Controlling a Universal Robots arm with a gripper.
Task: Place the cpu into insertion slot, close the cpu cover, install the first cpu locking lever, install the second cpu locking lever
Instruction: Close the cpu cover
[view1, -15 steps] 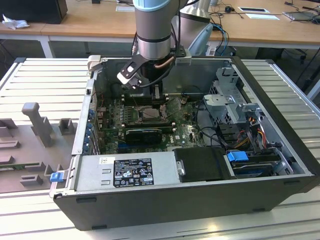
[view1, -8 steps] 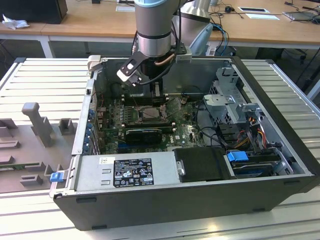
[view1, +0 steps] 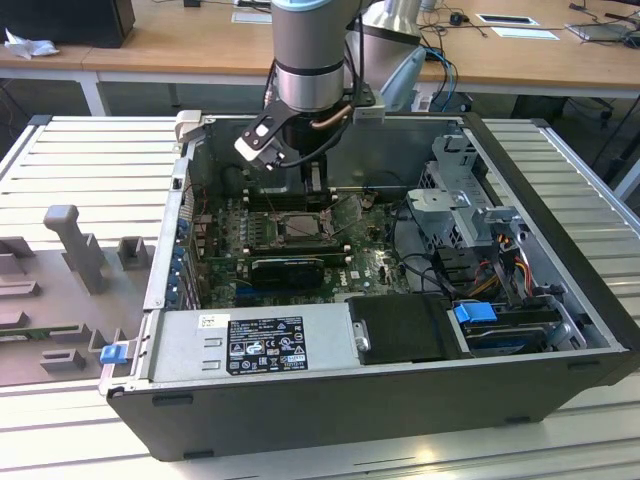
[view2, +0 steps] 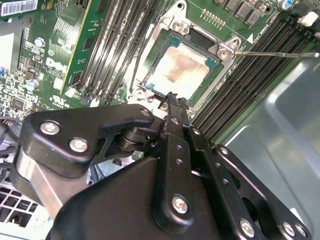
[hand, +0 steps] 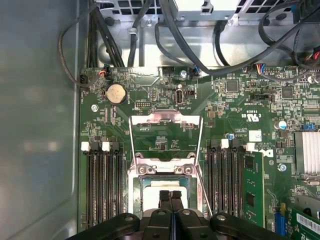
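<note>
Inside the open computer case, the gripper hung close above the edge of the cpu, jaws pressed together and holding nothing. The cpu lay seated in the insertion slot; in the first wrist view the cpu cover stood swung open beyond it.

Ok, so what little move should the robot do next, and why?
Probably nudge the cover down over the cpu. The cpu already lies in the slot, the cover is flipped open off the slot, and the shut jaws hang just above the cpu holding nothing. So closing the cover looks like the step that is due.
</note>
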